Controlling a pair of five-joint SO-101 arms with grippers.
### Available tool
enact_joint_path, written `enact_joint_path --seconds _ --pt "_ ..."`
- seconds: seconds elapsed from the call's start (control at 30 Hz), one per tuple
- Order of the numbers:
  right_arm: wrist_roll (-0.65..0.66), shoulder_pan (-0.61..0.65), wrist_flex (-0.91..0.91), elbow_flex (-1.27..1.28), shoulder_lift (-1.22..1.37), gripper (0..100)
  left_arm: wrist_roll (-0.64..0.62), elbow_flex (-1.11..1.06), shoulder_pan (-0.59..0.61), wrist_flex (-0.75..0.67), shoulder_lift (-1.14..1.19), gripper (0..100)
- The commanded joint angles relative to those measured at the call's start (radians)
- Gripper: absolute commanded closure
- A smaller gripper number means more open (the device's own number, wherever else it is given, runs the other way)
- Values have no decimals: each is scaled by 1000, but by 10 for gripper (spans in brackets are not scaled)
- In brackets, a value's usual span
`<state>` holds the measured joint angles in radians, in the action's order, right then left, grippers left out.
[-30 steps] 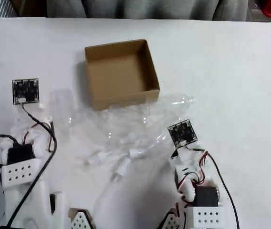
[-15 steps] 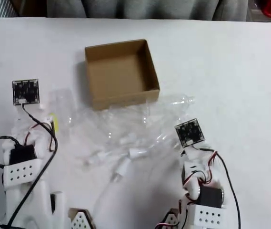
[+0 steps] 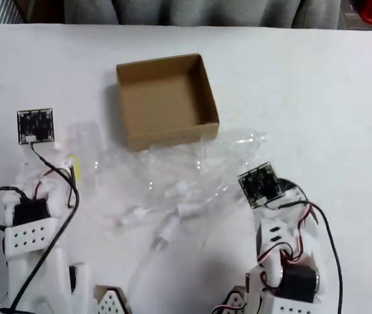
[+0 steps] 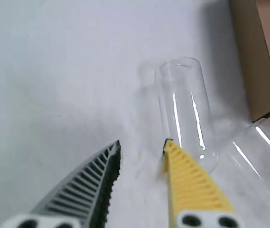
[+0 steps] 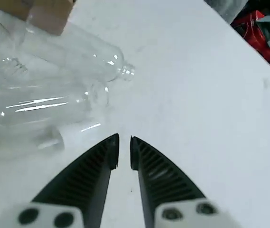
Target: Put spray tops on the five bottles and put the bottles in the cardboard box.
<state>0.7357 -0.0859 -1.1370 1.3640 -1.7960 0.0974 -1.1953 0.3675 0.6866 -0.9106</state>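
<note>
The clear bottles (image 3: 172,171) lie on their sides in a loose heap on the white tabletop (image 3: 316,85). They sit just in front of the open-topped cardboard box (image 3: 166,98), between the two arms. White spray tops (image 3: 180,209) lie loose among them on the side nearer the arms.

In the left wrist view, one bottle (image 4: 184,109) lies just past the left hand (image 4: 142,145), right beside the tip of the yellow finger (image 4: 191,185). Whether they touch cannot be told. A corner of the box stands close to its right. This hand is partly open, grey finger apart from yellow, and holds nothing.

The right hand (image 5: 124,142) hangs over bare tabletop beside the heap. Its black fingers are drawn almost together, leaving a thin slit, and grip nothing. Near it lie a white spray top (image 5: 54,137) and, farther off, an uncapped bottle with a bare threaded neck (image 5: 78,52).
</note>
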Motion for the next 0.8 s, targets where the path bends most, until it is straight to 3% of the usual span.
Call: enact_joint_path --seconds 0.0,0.17,0.43,0.63,0.77 --pt "41 54 -24 -64 13 981 -9 5 7 -29 1 842" --pt "112 88 -24 -75 120 981 -8 5 7 -29 1 842" --pt "222 156 -28 -278 549 974 -5 5 7 -34 1 842" --pt "535 229 -111 -451 866 824 -5 -3 7 -35 1 842" --pt "706 283 -114 -471 969 805 -3 -3 7 -37 1 842"
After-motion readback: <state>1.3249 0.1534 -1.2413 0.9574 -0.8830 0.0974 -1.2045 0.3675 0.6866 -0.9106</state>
